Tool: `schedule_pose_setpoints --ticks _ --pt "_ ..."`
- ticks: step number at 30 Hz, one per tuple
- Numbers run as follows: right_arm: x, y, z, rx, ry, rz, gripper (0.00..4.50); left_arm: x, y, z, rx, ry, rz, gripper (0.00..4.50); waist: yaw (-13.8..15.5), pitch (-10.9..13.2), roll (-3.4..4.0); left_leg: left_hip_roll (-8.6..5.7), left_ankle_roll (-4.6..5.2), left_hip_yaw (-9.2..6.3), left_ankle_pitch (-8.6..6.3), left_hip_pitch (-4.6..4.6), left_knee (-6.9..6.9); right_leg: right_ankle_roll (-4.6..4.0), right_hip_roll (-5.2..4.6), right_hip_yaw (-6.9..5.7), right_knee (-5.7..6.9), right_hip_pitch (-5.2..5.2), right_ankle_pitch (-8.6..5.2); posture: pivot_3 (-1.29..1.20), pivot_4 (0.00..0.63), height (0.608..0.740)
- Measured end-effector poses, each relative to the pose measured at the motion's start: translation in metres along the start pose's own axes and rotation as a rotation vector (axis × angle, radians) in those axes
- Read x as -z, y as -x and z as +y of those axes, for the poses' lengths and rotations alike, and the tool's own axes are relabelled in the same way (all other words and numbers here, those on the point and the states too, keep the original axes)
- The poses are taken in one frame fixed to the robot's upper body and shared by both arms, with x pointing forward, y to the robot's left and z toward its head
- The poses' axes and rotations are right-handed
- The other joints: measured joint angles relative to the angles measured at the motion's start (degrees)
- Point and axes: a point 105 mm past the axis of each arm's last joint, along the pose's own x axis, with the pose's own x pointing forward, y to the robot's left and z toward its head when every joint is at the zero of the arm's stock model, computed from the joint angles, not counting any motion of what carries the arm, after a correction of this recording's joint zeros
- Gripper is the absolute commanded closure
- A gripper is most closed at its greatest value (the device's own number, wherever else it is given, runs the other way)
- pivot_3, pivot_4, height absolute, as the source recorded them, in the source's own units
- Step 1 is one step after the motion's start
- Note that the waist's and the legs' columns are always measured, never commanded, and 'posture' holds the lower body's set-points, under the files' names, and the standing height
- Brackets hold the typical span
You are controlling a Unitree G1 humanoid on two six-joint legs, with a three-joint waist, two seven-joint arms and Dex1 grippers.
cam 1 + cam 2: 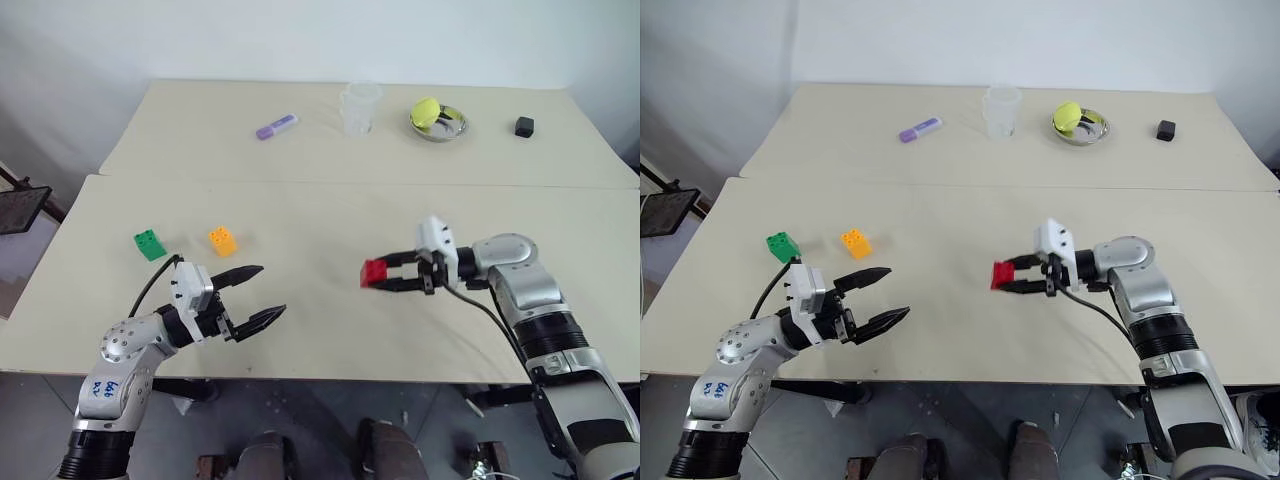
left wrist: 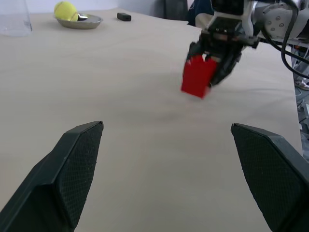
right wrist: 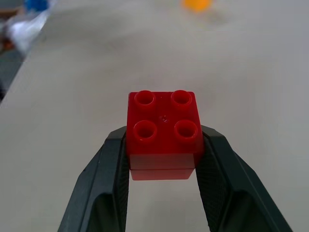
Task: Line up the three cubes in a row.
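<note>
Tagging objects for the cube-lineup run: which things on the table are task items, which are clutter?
Task items:
red cube, held in right end effector
green cube
orange-yellow cube

Clutter:
purple marker
clear cup
metal bowl with yellow ball
small black block

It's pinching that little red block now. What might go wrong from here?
The right gripper holds the red cube only by its sides, so it might slip or twist on the way. The green cube and orange-yellow cube sit far across the table, a long carry. The open left gripper waits near them and might get in the way.
</note>
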Motion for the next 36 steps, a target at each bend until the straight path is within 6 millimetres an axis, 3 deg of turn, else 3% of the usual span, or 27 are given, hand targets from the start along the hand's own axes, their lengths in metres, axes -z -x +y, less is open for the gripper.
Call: schedule_pose_setpoints --ticks 7,8,12,15,19,22,24,26,28,31,33,36 --pt "0.006 -0.006 -0.004 -0.015 0.026 0.023 3.01 0.003 0.007 0.0 -0.017 0.002 0.015 0.0 -0.1 0.0 0.0 0.01 -0.01 0.0 0.0 0.05 0.0 0.0 0.0 -0.01 0.04 0.0 0.0 0.0 0.15 0.74" --pt "0.006 -0.006 -0.004 -0.008 0.011 0.018 2.29 0.004 0.009 0.002 -0.028 0.001 0.019 0.0 -0.1 0.0 0.0 0.02 -0.02 0.0 0.0 0.05 0.0 -0.01 0.0 0.0 0.07 0.0 0.0 0.0 0.15 0.74" --pt "0.014 -0.007 -0.003 0.006 -0.038 0.033 1.05 0.007 0.02 0.005 -0.071 0.003 0.041 0.0 -0.1 0.0 0.0 0.02 -0.03 -0.01 -0.01 0.03 0.01 -0.01 0.0 -0.01 0.06 0.0 0.0 0.0 0.15 0.74" --pt "0.008 -0.005 -0.001 0.023 -0.009 -0.001 0.04 0.012 0.038 0.01 -0.162 0.016 0.053 0.0 -0.1 0.0 0.0 0.04 -0.05 -0.02 -0.02 0.02 0.0 -0.01 0.0 -0.02 0.04 -0.01 0.0 0.0 0.15 0.74" --pt "-0.015 0.016 0.001 0.082 0.045 -0.146 0.01 0.012 0.077 0.025 -0.414 0.023 0.007 0.0 0.0 0.0 0.0 0.05 -0.04 -0.02 -0.04 0.03 0.0 -0.01 0.0 -0.01 0.02 0.0 0.0 0.0 0.15 0.74" --pt "-0.033 0.038 0.008 0.129 0.078 -0.302 0.01 0.011 0.123 0.034 -0.669 0.037 -0.042 0.0 0.0 0.0 -0.02 0.06 -0.01 -0.02 -0.06 0.03 0.0 -0.01 0.01 -0.02 -0.03 0.02 0.0 0.0 0.15 0.74" --pt "-0.045 0.047 0.015 0.185 0.093 -0.459 0.01 0.011 0.163 0.037 -0.88 0.039 -0.072 0.0 0.0 0.0 -0.06 0.09 -0.02 -0.04 -0.09 0.04 0.0 -0.02 0.02 -0.04 -0.05 0.04 0.0 0.0 0.15 0.74" --pt "-0.043 0.05 0.023 0.201 0.073 -0.514 0.01 0.015 0.197 0.036 -1.056 0.047 -0.087 0.0 0.0 0.0 -0.07 0.08 0.01 -0.01 -0.12 0.04 0.0 -0.02 0.02 -0.02 -0.07 0.04 0.0 0.0 0.15 0.74" --pt "-0.035 0.048 0.032 0.183 0.049 -0.515 0.01 0.019 0.212 0.033 -1.162 0.059 -0.096 0.0 0.2 0.0 -0.08 0.06 0.04 0.01 -0.13 0.04 0.01 -0.03 0.01 0.01 -0.13 0.07 0.01 0.0 0.15 0.74" --pt "-0.032 0.041 0.039 0.146 0.037 -0.528 0.01 0.029 0.214 0.03 -1.197 0.108 -0.067 0.0 0.5 0.0 -0.1 0.07 0.05 0.02 -0.14 0.06 0.04 -0.07 0.01 0.03 -0.12 0.06 0.03 0.0 0.15 0.74" --pt "-0.033 0.04 0.038 0.157 0.054 -0.54 0.01 0.032 0.198 0.034 -1.163 0.133 -0.035 0.0 0.8 0.0 -0.1 0.07 0.05 0.03 -0.14 0.06 0.04 -0.07 0.01 0.03 -0.11 0.05 0.03 0.0 0.15 0.74" --pt "-0.035 0.039 0.038 0.17 0.086 -0.54 0.01 0.018 0.169 0.051 -1.145 0.114 -0.081 0.0 1.6 -0.1 -0.13 0.07 0.04 0.02 -0.14 0.05 0.06 -0.09 0.01 0.02 -0.07 0.05 0.04 0.0 0.15 0.74"
